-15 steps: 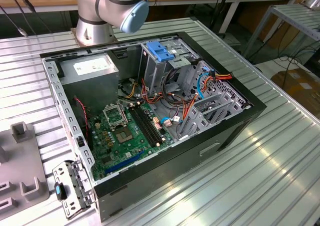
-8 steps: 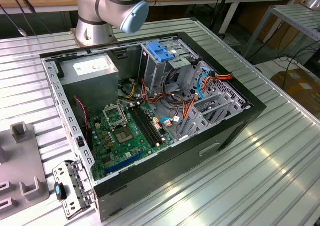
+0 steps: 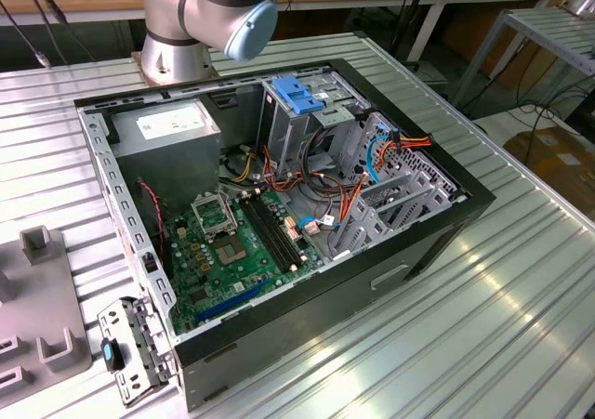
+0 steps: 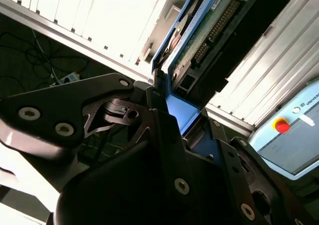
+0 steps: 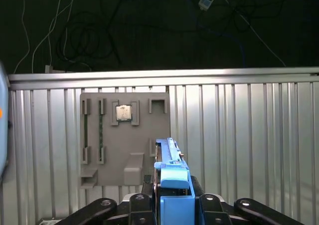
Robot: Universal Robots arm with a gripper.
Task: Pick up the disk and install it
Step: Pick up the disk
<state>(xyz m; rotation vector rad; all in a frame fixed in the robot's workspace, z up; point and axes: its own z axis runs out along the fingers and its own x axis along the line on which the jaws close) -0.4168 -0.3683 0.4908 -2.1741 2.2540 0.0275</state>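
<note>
At the exterior view's lower left, a grey fixture tray (image 3: 42, 317) is lying on the ribbed metal table (image 3: 521, 289). Just to its right, a loose metal bracket (image 3: 135, 349) is sitting beside the near corner of the open computer case (image 3: 307, 317).

Moving rightward inside the case, the grey power supply (image 3: 167, 126) with its white sticker is sitting in the upper-left corner. The base of my arm (image 3: 200, 19) is standing on the table behind it, at the top of the frame. The green motherboard (image 3: 228, 247) is lying flat on the case floor. The grey drive cage (image 3: 302, 112) with a blue plastic top is standing upright at the upper middle. Red, orange and blue cables (image 3: 358, 182) are trailing to its right.

In the first wrist view, my pincer (image 5: 173, 192) is gripping the disk (image 5: 172, 160). The jaws are pressing narrowly on either side of it. I am holding it edge-on in the air over the ribbed table, with its blue side rail facing the camera. Beyond it, a grey slotted plate (image 5: 124, 140) is lying on the table, and a square chip (image 5: 123, 112) is sitting in one of its recesses.

In the second wrist view, the disk's green circuit board (image 4: 209, 30) is facing the camera between the blue rails. Beyond it, a pale pendant (image 4: 294, 150) with a red button (image 4: 282, 126) is lying past the table's edge.
</note>
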